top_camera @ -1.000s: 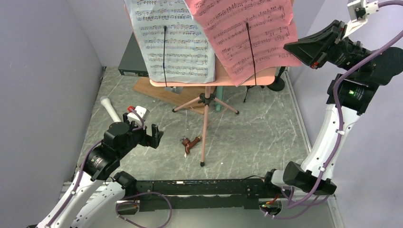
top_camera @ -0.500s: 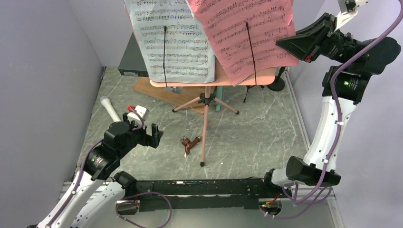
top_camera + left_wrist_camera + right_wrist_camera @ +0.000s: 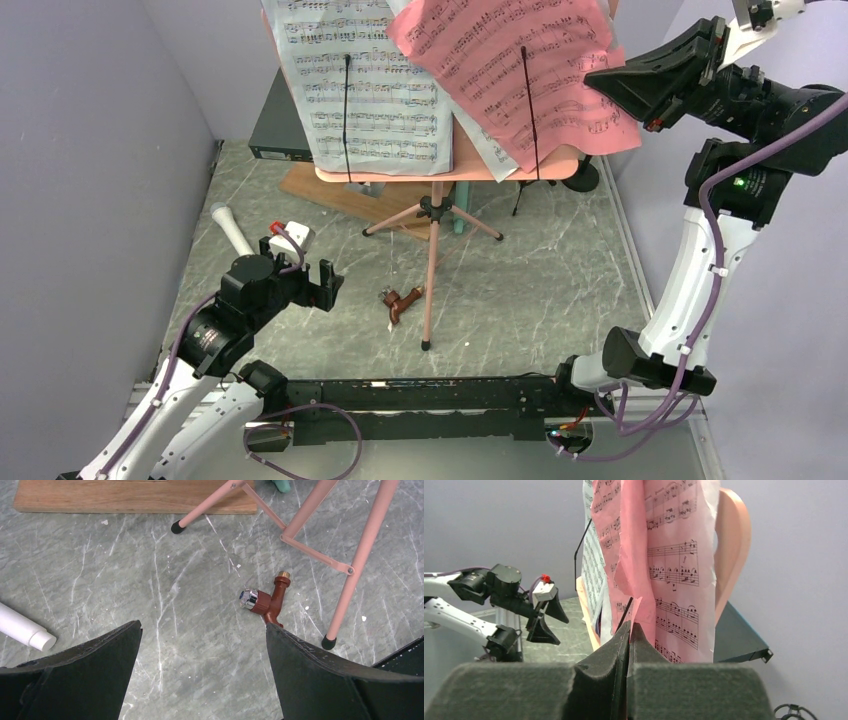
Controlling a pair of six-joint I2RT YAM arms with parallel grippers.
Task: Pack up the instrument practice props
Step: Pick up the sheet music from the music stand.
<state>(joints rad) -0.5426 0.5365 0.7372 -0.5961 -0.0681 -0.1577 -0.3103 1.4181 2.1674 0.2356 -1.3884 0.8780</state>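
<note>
right fingers (image 3: pixel 599 680) (image 3: pixel 640 85): pressed together, and we see them pinching the right edge of the pink sheet, high above the desk (image 3: pixel 540 270) at the right.
pink sheet (image 3: pixel 510 70) (image 3: pixel 674 570): on the right half of the music stand, tilted, with its right edge reaching out to the right fingers; one of the wire clips (image 3: pixel 528 110) crosses it.
white sheet (image 3: pixel 370 90): we find it upright on the left half of the stand, under the other wire clip, partly covered by the pink sheet.
music stand (image 3: pixel 440 172): it stands mid-desk on its three pink legs.
left fingers (image 3: pixel 75 670) (image 3: pixel 325 285): spread wide and holding nothing, we note, low over the desk at the left.
white microphone (image 3: pixel 230 230) (image 3: pixel 22 627): lying on the desk just left of the left fingers.
brown fitting (image 3: pixel 402 300) (image 3: pixel 267 602): on the desk beside the stand's nearest leg; from the left wrist we see it just ahead of the right-hand finger.
wooden board (image 3: pixel 340 195): flat on the desk under the stand's ledge.
dark box (image 3: pixel 275 125): behind the white sheet, against the back wall.
</note>
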